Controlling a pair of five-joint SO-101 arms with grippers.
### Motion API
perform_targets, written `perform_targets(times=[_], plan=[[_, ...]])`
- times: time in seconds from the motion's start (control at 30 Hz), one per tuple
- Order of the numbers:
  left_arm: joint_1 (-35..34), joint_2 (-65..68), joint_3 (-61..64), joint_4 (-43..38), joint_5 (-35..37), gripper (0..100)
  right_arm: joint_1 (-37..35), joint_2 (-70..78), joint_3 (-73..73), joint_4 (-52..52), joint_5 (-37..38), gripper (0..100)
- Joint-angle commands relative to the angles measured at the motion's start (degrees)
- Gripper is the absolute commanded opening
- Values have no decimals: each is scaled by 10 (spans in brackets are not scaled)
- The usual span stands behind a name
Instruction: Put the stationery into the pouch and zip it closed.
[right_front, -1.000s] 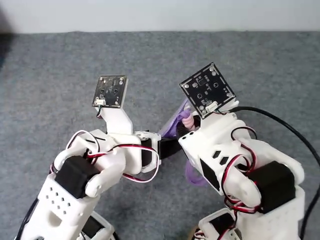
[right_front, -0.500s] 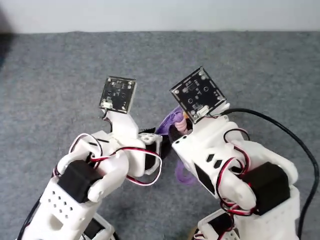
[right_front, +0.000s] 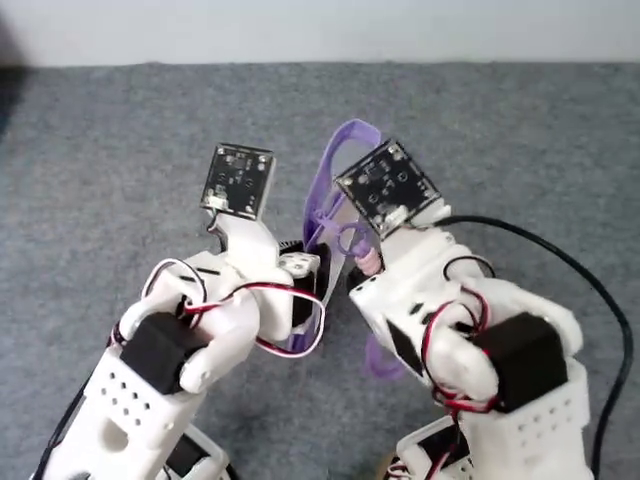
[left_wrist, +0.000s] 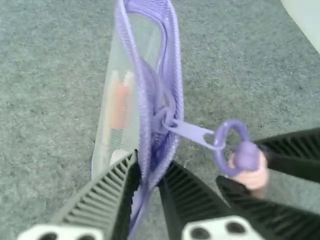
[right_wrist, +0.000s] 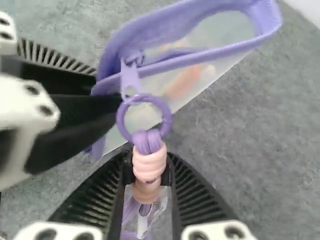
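Left gripper (left_wrist: 150, 172) is clamping tight on the purple edge of the pouch (left_wrist: 125, 90) beside the zipper slider, while the right gripper (right_wrist: 146, 172) is pinching the pink-and-purple charm (right_wrist: 146, 162) hanging off the zipper pull's ring (right_wrist: 168, 117). Pouch is hanging between both arms over the grey table (right_front: 120, 130), its mouth gaping, with orange stationery (left_wrist: 119, 105) showing through its clear side.

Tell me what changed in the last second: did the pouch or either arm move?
The pouch swung up: its open end now stands above the wrists, where earlier just a purple scrap peeked between them. The right wrist shifted toward the left arm, and the left wrist edged toward it. Left gripper has now clamped on the pouch edge; seemingly unchanged: right gripper on the zipper pull.
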Motion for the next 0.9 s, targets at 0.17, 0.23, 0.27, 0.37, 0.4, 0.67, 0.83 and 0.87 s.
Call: perform_targets(times=[0.17,0.23,0.27,0.37,0.4,0.67,0.83,0.87], plan=[[-7,-2,20,3,1,13,15,-7,-2,-1,4,7],[-7,-2,20,4,1,13,29,-7,-3,-7,4,7],[-7,-2,20,4,1,13,36,-7,-3,-19,4,7],[-7,-3,19,11,1,12,71,-7,-3,-80,4,7],[-7,-3,18,17,2,12,84,-7,-3,-102,4,7],[-8,-3,16,49,25,9,153,0,40,-264,5,7],[-8,-3,15,46,29,9,189,0,122,-372,26,7],[-8,-3,15,46,34,9,196,0,137,-399,30,7]])
